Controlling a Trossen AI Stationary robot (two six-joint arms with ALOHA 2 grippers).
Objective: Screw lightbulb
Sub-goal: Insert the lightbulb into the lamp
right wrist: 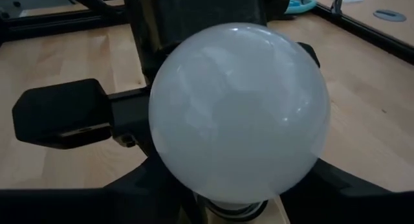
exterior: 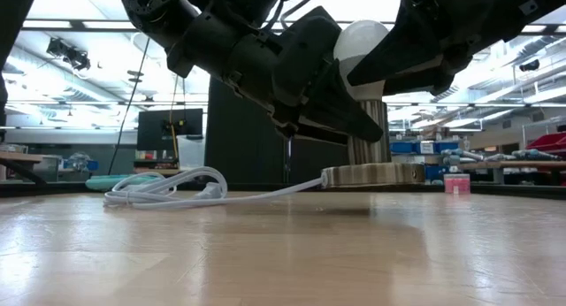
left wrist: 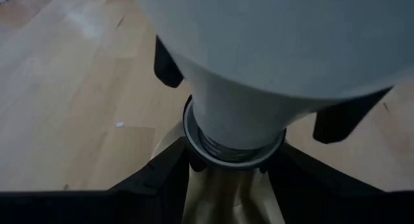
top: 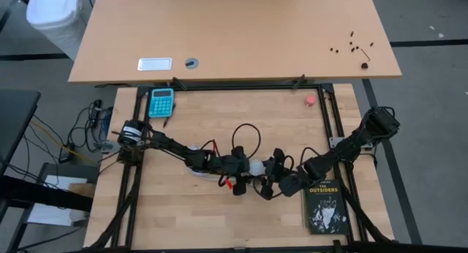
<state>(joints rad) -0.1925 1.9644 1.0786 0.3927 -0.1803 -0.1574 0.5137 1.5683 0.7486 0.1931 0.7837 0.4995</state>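
Observation:
The white frosted lightbulb (exterior: 358, 41) stands upright with its screw base (left wrist: 234, 153) in the socket (exterior: 367, 129). The socket's round base disc (exterior: 371, 175) is held just above the table, and a white cord (exterior: 168, 189) trails from it. In the high view the bulb (top: 256, 167) is mid-table between both grippers. My left gripper (top: 240, 167) is shut on the socket, coming from the table's left. My right gripper (top: 272, 170) is shut on the bulb, coming from the right. My left gripper pinches the socket's stem (left wrist: 226, 198) just below the collar, one finger (left wrist: 158, 182) on each side. The fingers slant down from the table's left. The socket is held upright with its disc just above the table. My right gripper holds the bulb's glass between its two fingers (left wrist: 169, 62), on opposite sides of the lower globe (right wrist: 194, 179). It comes slanting down from the table's right. The bulb stands upright in the socket.
A black book (top: 324, 207) lies near the front right, beside the right arm. A teal calculator (top: 161, 102) is at the far left and a small pink-red round object (top: 311, 99) at the far right. Black cables (top: 248, 132) loop behind the grippers.

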